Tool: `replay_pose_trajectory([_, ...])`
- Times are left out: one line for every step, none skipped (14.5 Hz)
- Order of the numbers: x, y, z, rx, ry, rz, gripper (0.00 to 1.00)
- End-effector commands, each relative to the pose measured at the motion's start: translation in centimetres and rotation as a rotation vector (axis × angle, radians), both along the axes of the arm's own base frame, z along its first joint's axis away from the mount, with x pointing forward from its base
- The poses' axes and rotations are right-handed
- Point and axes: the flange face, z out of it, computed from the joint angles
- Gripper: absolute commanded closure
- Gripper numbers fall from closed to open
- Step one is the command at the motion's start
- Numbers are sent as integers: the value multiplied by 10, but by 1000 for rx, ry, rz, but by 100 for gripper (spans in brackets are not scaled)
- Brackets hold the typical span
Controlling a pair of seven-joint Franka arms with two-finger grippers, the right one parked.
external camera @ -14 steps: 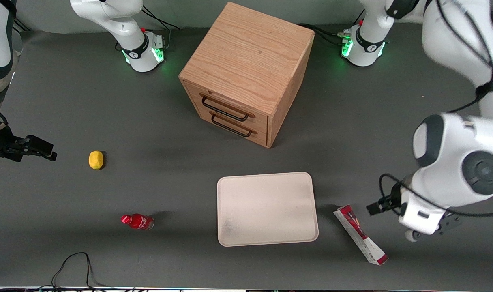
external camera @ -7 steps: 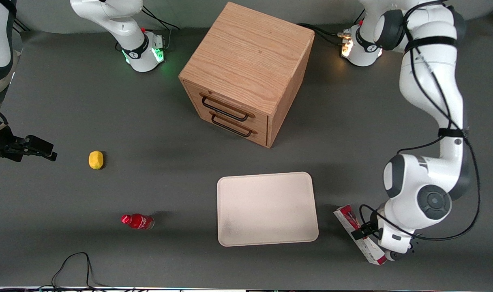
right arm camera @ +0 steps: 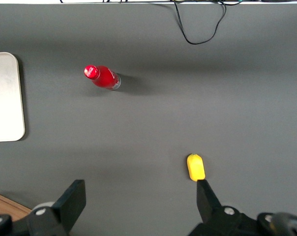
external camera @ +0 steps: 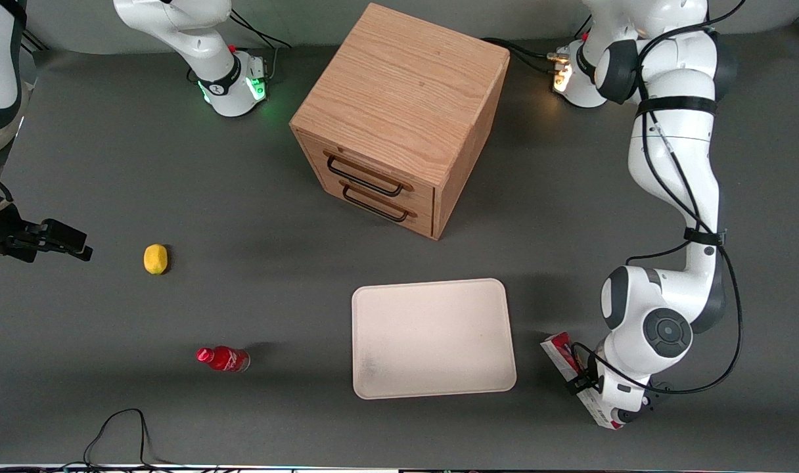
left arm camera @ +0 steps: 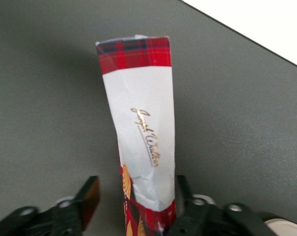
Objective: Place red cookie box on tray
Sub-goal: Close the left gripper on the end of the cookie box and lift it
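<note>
The red cookie box [external camera: 558,348] lies flat on the dark table beside the cream tray [external camera: 357,341], toward the working arm's end and near the front edge. Its middle and part of its right side are covered by the arm's gripper and wrist. My gripper [external camera: 596,394] is down over the box. In the left wrist view the gripper [left arm camera: 137,189] is open, with one finger [left arm camera: 89,196] a gap away from the box [left arm camera: 141,123] and the other close against its side. The box's red tartan end points away from the wrist. The tray [right arm camera: 6,98] has nothing on it.
A wooden drawer cabinet [external camera: 399,118] with two black handles stands farther from the front camera than the tray. A small red bottle [external camera: 222,359] and a yellow fruit [external camera: 155,258] lie toward the parked arm's end. A black cable [external camera: 117,427] loops at the front edge.
The left arm swung in and came down over the cookie box, so the gripper went from beside the box to astride it. The box and tray have not moved.
</note>
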Motion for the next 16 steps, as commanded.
replay_pose_trajectory([-8,-12,-7,9,9,11,100])
replay_pose_trajectory([-7,-8,-6,15,11,15,100])
replay_pose_trajectory([-8,-7,-3,17,16,13,100])
replay_pose_trajectory([-7,-7,6,16,15,13,100])
replay_pose_trajectory([-8,-7,16,18,30,12,100])
replay_pose_trajectory([-10,-7,31,22,52,4,100])
replay_pose_trajectory([-11,-6,56,26,59,-6,100])
replay_pose_trajectory([-12,-6,82,31,64,-43,100])
replay_pose_trajectory([-17,-10,107,38,76,-104,100])
replay_pose_trajectory([-22,-18,133,42,76,-162,100])
replay_pose_trajectory([-26,-23,158,45,77,-204,100])
replay_pose_trajectory([-32,-34,176,44,92,-241,100])
replay_pose_trajectory([-38,-48,188,43,109,-263,100])
replay_pose_trajectory([-44,-66,201,43,115,-287,100])
replay_pose_trajectory([-51,-87,212,42,111,-317,100])
replay_pose_trajectory([-59,-111,214,42,110,-349,100])
